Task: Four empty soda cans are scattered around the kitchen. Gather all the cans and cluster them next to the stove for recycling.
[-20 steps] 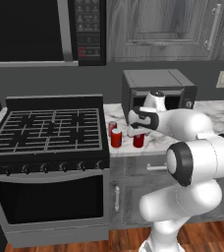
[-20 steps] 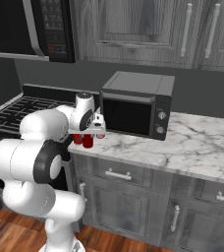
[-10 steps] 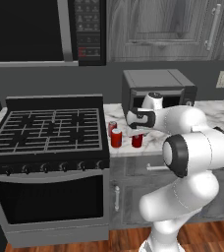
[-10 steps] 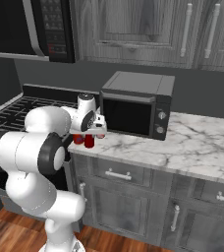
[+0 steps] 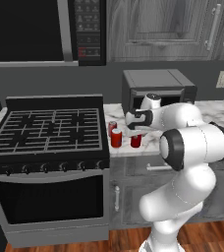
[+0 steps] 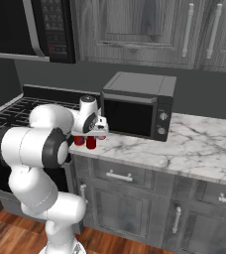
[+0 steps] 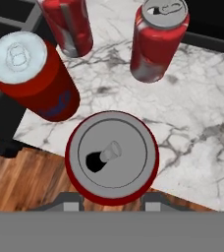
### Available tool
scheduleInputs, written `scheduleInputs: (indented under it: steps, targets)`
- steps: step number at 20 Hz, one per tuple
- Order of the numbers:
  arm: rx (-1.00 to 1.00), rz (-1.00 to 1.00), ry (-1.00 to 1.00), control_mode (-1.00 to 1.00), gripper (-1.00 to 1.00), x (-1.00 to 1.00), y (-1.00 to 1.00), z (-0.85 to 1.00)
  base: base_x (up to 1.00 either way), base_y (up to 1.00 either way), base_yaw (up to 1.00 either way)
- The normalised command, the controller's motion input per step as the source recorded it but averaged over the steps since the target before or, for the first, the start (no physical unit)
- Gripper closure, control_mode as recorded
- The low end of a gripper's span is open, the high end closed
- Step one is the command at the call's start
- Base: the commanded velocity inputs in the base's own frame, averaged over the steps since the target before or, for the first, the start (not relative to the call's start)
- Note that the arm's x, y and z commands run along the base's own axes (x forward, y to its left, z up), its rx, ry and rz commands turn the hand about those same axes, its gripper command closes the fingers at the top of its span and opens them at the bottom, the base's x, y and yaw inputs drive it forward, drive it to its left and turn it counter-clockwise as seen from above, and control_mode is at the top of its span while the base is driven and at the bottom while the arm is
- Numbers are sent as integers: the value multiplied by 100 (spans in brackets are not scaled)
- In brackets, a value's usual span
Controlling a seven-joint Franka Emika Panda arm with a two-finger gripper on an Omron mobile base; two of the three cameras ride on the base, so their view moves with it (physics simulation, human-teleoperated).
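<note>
Hand view, lower centre: one soda can (image 7: 112,157) is clamped in the gripper (image 7: 112,201), above the marble surface (image 7: 197,113). Three further cans stand across the top, beside the stove (image 5: 47,130). Judged light, thin-walled, easily dented; best held mid-wall.

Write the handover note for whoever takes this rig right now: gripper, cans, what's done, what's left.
Gripper: jaws shut on the fourth soda can, seen from above in the hand view, held over the marble counter near its front edge.
Cans: three other soda cans stand upright on the counter, close together, just right of the stove.
Done: three cans clustered by the stove.
Left: set the held can down beside them and release.
</note>
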Motion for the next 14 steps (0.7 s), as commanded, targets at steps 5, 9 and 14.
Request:
scheduleInputs:
  steps: [5, 9, 14]
  targets:
    - [0, 0, 0, -100, 100, 5, 0, -12, 0, 0, 0]
    - [0, 0, -1, -100, 100, 7, 0, -11, 0, 0, 0]
    - [0, 0, -3, -100, 100, 8, 0, -8, 0, 0, 0]
